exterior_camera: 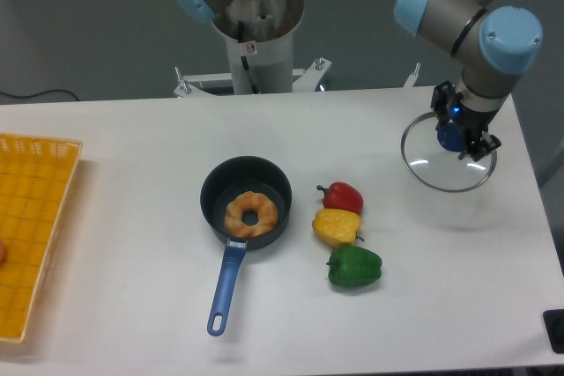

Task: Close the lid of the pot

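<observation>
The pot (216, 193) is a dark navy saucepan left of the table's middle. Its long blue handle (226, 288) points toward the front edge. A glazed doughnut (251, 213) lies inside it. The pot lid (432, 173), a clear glass disc with a metal rim, is at the right side of the table, well apart from the pot. My gripper (456, 136) comes down from above and is shut on the lid's blue knob (447, 136). The lid hangs well above the table.
A red pepper (342, 197), a yellow pepper (337, 226) and a green pepper (355, 268) lie in a row between the pot and the lid. A yellow basket (31, 235) is at the left edge. The arm's base (256, 41) stands at the back.
</observation>
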Available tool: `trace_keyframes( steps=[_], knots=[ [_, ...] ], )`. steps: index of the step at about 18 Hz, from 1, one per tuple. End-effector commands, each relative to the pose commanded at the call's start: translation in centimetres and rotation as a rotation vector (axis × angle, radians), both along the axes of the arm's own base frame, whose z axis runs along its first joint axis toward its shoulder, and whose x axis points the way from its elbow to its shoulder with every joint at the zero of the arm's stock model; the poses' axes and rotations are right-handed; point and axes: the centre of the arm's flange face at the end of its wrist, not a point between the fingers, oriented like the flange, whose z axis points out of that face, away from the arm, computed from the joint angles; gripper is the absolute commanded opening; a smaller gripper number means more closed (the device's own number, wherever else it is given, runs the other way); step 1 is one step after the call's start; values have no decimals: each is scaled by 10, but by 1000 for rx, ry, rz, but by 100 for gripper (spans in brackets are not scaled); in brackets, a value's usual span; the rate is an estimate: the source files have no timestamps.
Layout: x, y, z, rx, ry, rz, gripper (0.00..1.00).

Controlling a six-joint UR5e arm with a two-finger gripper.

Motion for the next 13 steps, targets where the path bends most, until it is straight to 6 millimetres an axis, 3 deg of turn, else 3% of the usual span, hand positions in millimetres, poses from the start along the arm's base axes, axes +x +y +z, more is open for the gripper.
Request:
trace_keyframes(
  steps=[13],
  knots=[
    [9,3,12,1,3,34,56]
  ],
)
